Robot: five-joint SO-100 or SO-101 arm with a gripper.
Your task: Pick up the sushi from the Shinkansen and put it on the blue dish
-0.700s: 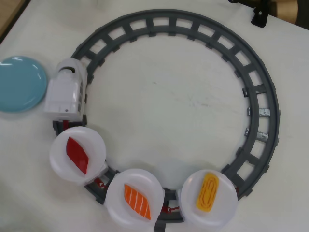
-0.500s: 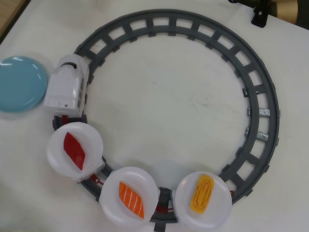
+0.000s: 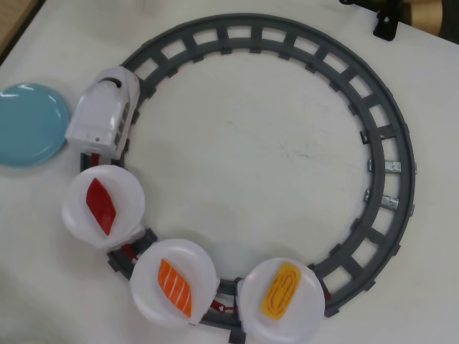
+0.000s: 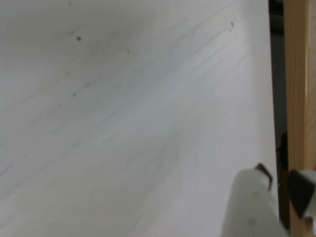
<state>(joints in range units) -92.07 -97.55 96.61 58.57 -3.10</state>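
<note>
The sushi (image 3: 280, 289) lay on the rear white plate (image 3: 305, 315) behind the Shinkansen (image 3: 102, 119), well apart from the blue dish (image 3: 29, 125). Seemingly light, stiff and smooth, it likely suited a grip across its long sides. The pincer's opening could not be told.

sushi (image 3: 280, 289) on rearmost shinkansen (image 3: 104, 117) plate (image 3: 305, 321)

Overhead view — fixed, straight down on the white counter (image 3: 251, 143), far enough to take in nearly the whole track ring (image 3: 391, 165). Wrist view — low and close, grazing bare counter at a slant, wooden edge (image 4: 296, 98) at right. Shared ground: only the counter surface itself.
</note>
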